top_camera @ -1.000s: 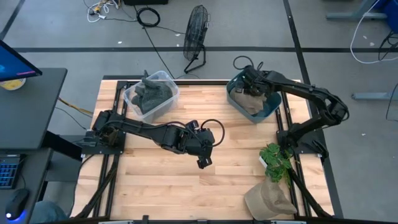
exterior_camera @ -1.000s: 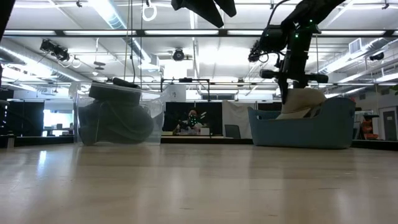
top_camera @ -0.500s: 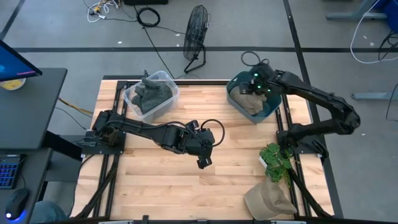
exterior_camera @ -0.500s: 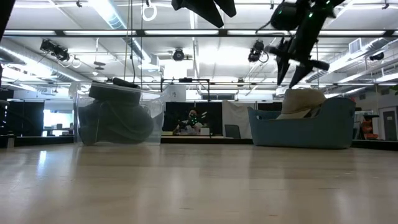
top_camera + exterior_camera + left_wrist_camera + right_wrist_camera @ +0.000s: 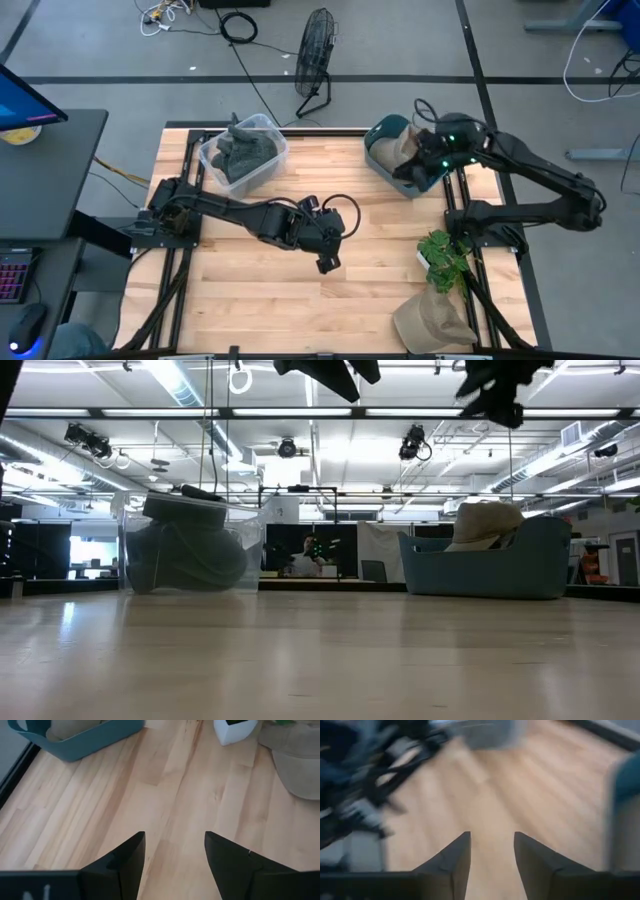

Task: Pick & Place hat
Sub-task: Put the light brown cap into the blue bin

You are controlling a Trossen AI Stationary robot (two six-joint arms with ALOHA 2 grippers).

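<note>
A tan hat (image 5: 403, 148) lies in the blue bin (image 5: 440, 178) at the table's far right, its crown above the rim (image 5: 485, 523). A second tan hat (image 5: 432, 320) rests on the near right corner, also in the left wrist view (image 5: 297, 767). My right gripper (image 5: 415, 170) hangs open high above the blue bin (image 5: 495, 395), pointing toward the table's left and touching nothing (image 5: 491, 855). My left gripper (image 5: 325, 258) waits open over the table's middle (image 5: 175, 855).
A clear bin (image 5: 245, 150) with dark hats stands at the far left (image 5: 190, 550). A green plant in a white pot (image 5: 440, 258) stands by the right edge, between the blue bin and the second hat. Bare wood lies between the two bins.
My right gripper has risen from the tan hat in the blue bin, high above it, swung toward the table's near side and turned to point left. The hat has stayed in the bin.
</note>
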